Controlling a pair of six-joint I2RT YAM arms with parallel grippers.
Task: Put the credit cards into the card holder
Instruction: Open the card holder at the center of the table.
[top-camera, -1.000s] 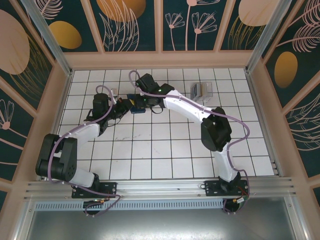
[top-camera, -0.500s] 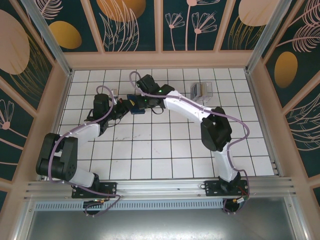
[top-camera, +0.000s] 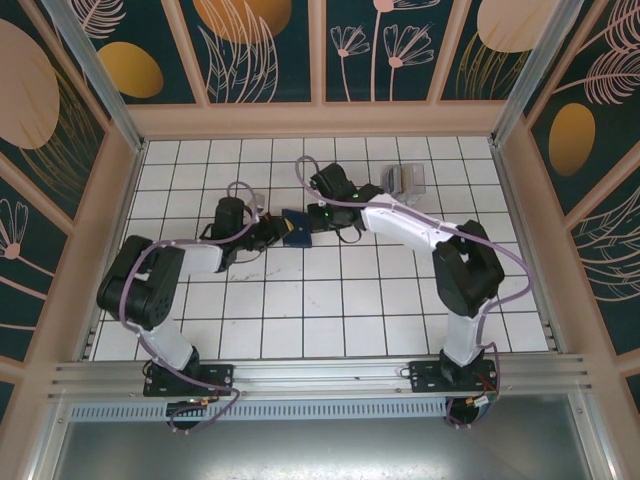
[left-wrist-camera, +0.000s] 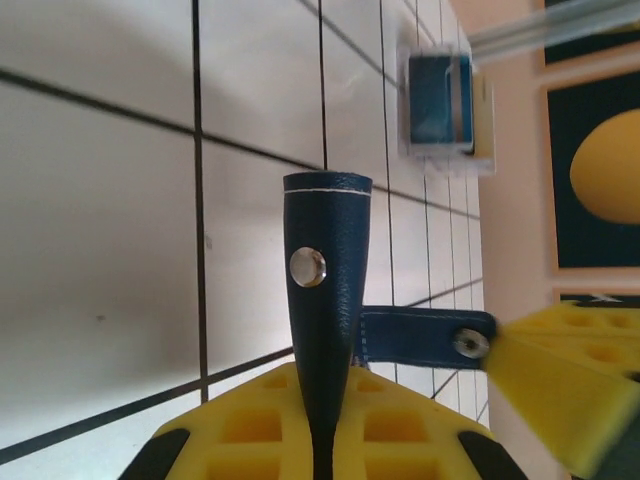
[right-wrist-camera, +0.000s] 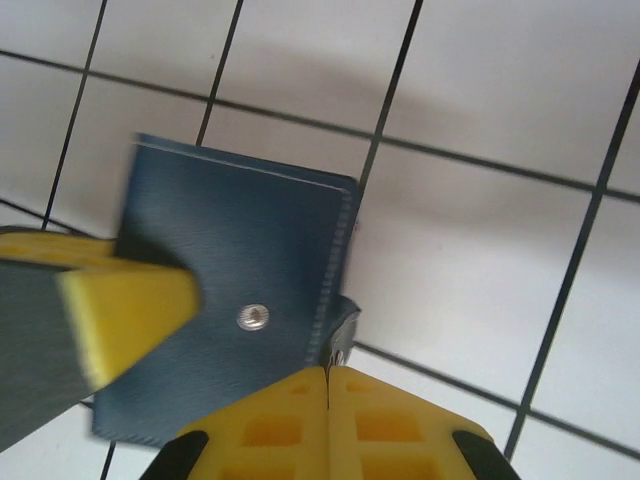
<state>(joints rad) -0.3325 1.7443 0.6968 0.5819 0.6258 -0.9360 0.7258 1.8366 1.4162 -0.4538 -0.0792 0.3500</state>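
Where left hand (left-wrist-camera: 320, 435) meets right hand (right-wrist-camera: 328, 395), one card holder (right-wrist-camera: 240, 250) sits clamped.

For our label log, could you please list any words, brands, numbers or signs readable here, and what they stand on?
None can be read.
The wallet shows plain blue leather and a bare metal snap.
The cards in the clear rack are too blurred to show print.
The wall panels carry only plant drawings.
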